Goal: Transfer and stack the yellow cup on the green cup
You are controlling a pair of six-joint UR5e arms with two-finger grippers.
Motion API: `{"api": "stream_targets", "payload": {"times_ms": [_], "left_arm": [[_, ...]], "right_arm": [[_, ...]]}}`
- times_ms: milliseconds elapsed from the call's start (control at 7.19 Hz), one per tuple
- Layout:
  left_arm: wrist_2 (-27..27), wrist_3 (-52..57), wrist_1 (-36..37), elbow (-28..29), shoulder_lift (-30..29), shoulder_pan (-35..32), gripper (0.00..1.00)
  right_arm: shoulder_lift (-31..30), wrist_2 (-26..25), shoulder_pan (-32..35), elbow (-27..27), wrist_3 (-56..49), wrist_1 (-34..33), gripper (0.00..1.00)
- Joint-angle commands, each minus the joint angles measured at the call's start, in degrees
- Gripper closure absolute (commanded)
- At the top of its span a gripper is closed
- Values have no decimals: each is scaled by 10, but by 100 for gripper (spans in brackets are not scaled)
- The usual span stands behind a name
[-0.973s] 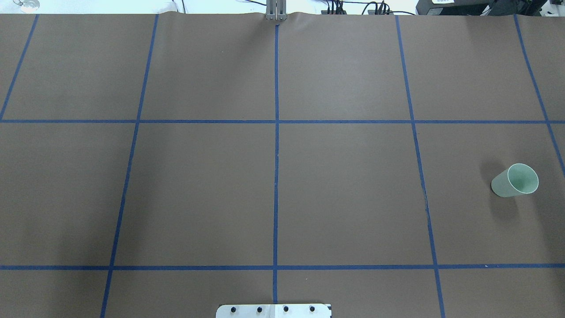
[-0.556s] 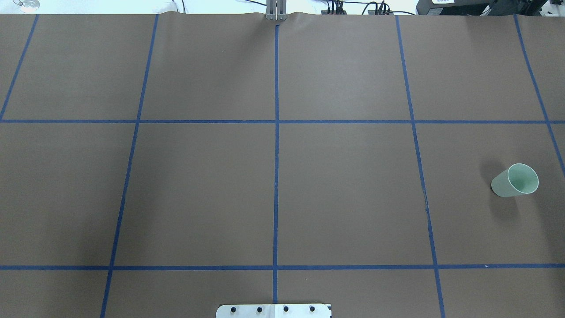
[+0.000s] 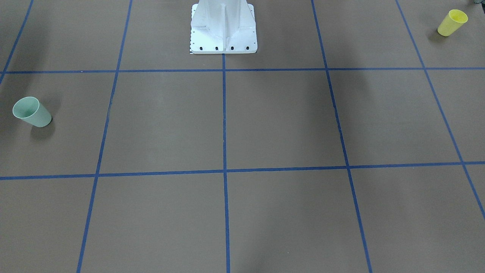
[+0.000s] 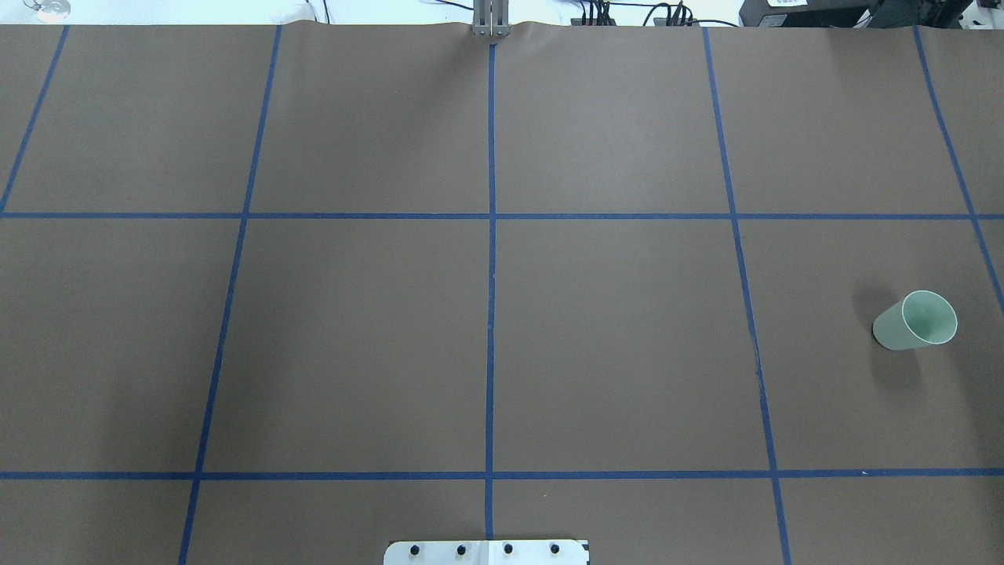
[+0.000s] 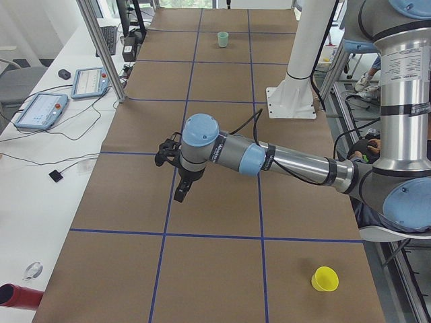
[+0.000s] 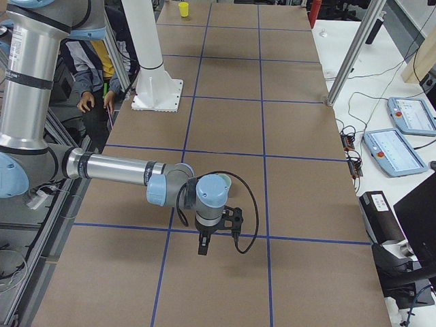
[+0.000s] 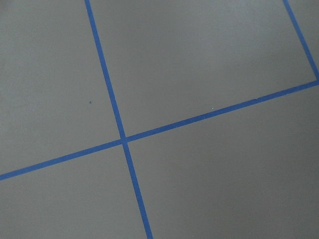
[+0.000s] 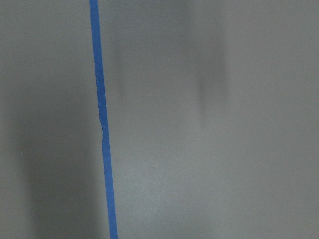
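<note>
left hand point(image 5: 179, 196): seen only from the side, finger gap too small to judge
right hand point(image 6: 202, 248): likewise unreadable
base plate point(image 4: 486, 552): cut by overhead view's lower edge
red object point(image 5: 15, 296): cropped at corner, unidentifiable

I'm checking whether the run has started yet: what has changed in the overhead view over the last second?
Nothing has visibly changed. In the overhead view the green cup stands upright in the same spot on the robot's right side.
</note>
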Motion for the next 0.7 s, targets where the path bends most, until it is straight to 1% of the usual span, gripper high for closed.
{"api": "stream_targets", "payload": {"times_ms": [0, 139, 278, 417, 556], "left_arm": [[5, -6, -39, -18, 1, -1, 0], [16, -53, -39, -33, 2, -1, 0], [93, -110, -39, -37, 6, -1, 0], [137, -164, -43, -56, 24, -1, 0], [196, -241, -46, -62, 42, 0, 0]], "right_arm": [[-1, 8, 1, 0, -1, 10, 0], [-3, 11, 1, 0, -1, 10, 0], [-11, 12, 1, 0, -1, 10, 0], [-14, 12, 1, -1, -1, 9, 0], [-18, 13, 0, -5, -1, 8, 0]]}}
